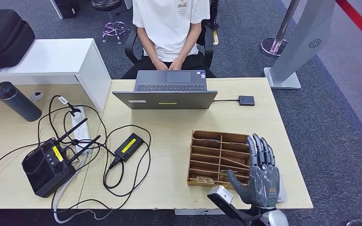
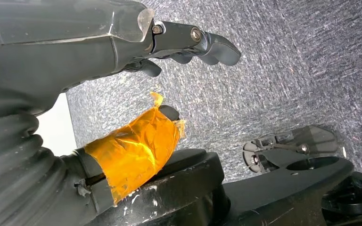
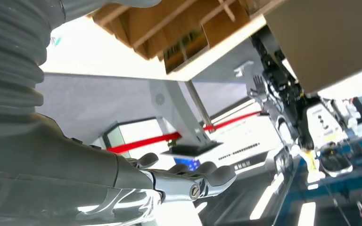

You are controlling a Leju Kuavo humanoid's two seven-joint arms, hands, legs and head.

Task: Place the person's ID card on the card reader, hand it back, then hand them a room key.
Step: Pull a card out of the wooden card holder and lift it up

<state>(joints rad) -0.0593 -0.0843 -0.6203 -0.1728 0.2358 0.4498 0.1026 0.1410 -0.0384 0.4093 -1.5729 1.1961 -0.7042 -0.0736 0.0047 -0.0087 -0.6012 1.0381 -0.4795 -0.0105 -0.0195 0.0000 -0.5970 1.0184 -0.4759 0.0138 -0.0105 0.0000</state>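
My right hand is raised at the table's near right edge, fingers straight and holding nothing; it overlaps the right end of a wooden divided box. A small card lies in the box's front compartment. The right hand also appears in its wrist view with nothing in it, along with the box's open top. A small black card reader sits on the table right of the laptop, joined to it by a cable. A person sits behind the laptop, hands in lap. My left hand hangs over grey carpet, its orange-taped thumb apart from the fingers, holding nothing.
A grey laptop stands open at the table's far edge. Left of the box lie a black adapter, looping cables, a power strip and a black controller. A dark bottle and white shelf are far left.
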